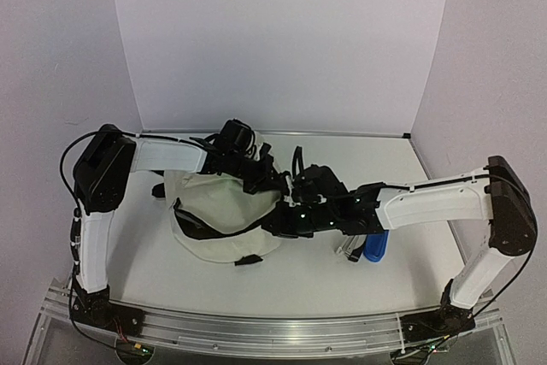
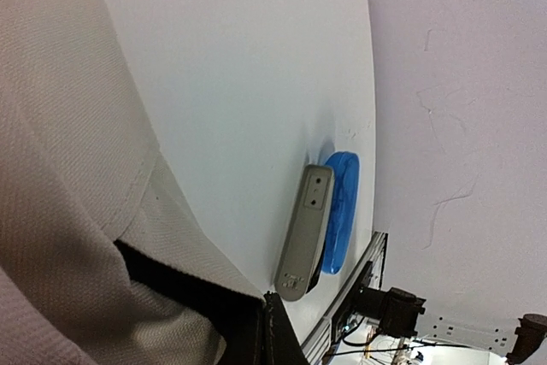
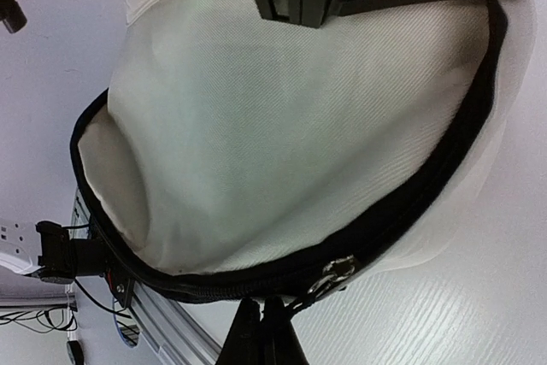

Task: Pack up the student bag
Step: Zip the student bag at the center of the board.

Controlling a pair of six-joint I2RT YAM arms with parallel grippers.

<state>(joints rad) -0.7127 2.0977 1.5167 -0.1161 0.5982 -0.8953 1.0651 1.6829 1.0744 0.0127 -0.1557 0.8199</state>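
Rim of student bag (image 1: 218, 211) pinched tight by left pincer (image 2: 267, 332) and right pincer (image 3: 261, 332).

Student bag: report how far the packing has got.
Done: the student bag lies unzipped, mouth open; the right wrist view shows only bare lining inside. In hand: the left gripper and right gripper are both shut on its black-trimmed rim, holding it open. Left: the blue item and grey item lie on the table outside the bag, nothing packed yet.
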